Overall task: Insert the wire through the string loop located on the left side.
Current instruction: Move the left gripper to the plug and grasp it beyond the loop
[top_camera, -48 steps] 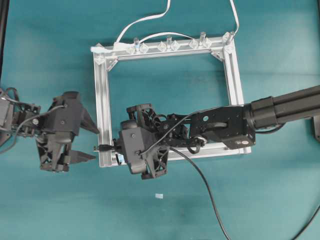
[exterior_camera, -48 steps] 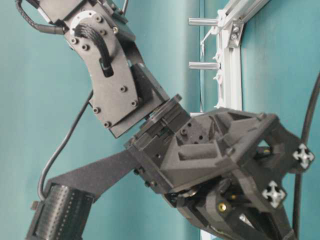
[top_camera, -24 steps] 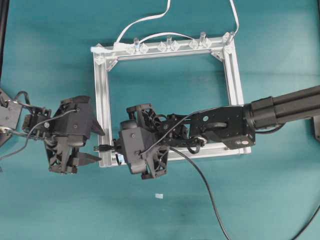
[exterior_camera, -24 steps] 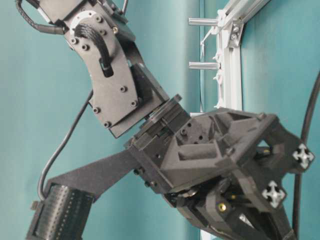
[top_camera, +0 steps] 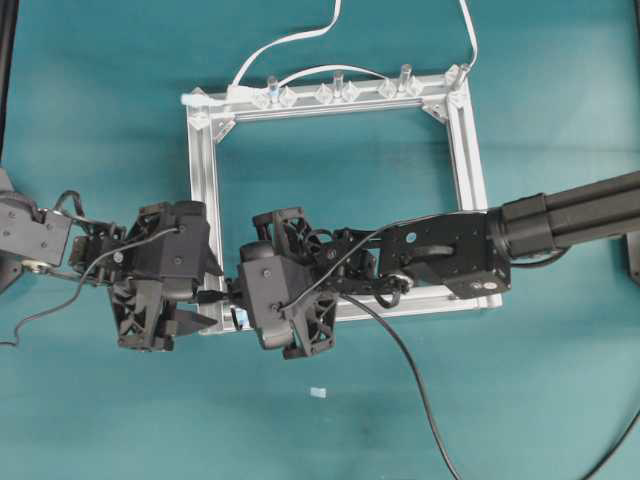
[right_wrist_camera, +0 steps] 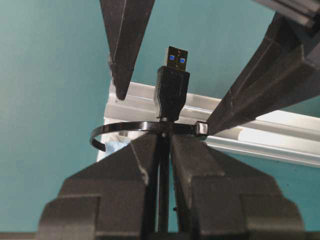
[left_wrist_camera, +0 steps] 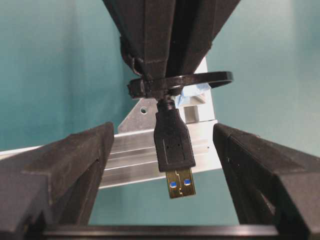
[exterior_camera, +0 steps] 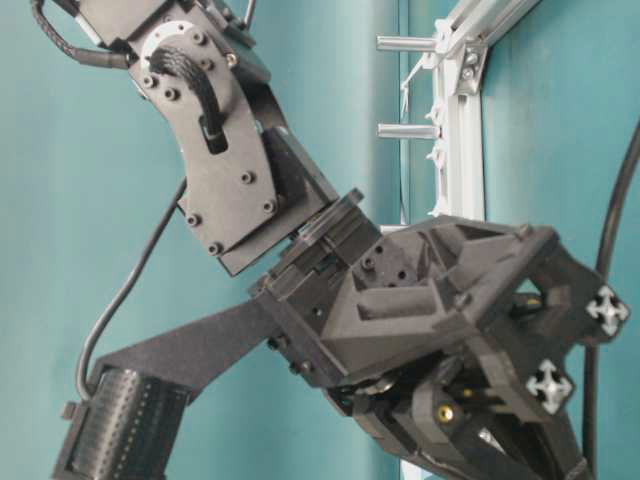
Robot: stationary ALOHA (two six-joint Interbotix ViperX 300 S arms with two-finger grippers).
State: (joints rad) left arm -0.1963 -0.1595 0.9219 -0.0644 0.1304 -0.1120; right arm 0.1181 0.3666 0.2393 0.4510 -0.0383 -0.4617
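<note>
The wire's black plug (left_wrist_camera: pixel 173 145) with its gold metal tip points at the left wrist camera. Its thin cable passes through the string loop (left_wrist_camera: pixel 200 80), a dark band with a pale blue piece (left_wrist_camera: pixel 192 92) at its base on the frame's lower left corner. My right gripper (right_wrist_camera: pixel 163 145) is shut on the wire just behind the loop (right_wrist_camera: pixel 130 127), and the plug (right_wrist_camera: pixel 172 90) stands beyond it. My left gripper (left_wrist_camera: pixel 164 131) is open, one finger (left_wrist_camera: pixel 75 165) on each side of the plug without touching it. From overhead, the left gripper (top_camera: pixel 207 293) faces the right gripper (top_camera: pixel 232 297) across the plug (top_camera: pixel 205 297).
The aluminium frame (top_camera: pixel 208 200) lies flat with clear pegs (top_camera: pixel 337 85) on its far bar and white cables (top_camera: pixel 290 40) leading off behind. The wire's slack (top_camera: pixel 420 390) trails toward the near right. A small white scrap (top_camera: pixel 318 392) lies on the teal table.
My left gripper has moved right to the frame's lower left corner, and its open fingers now flank the plug. The right arm and the wire have stayed put.
</note>
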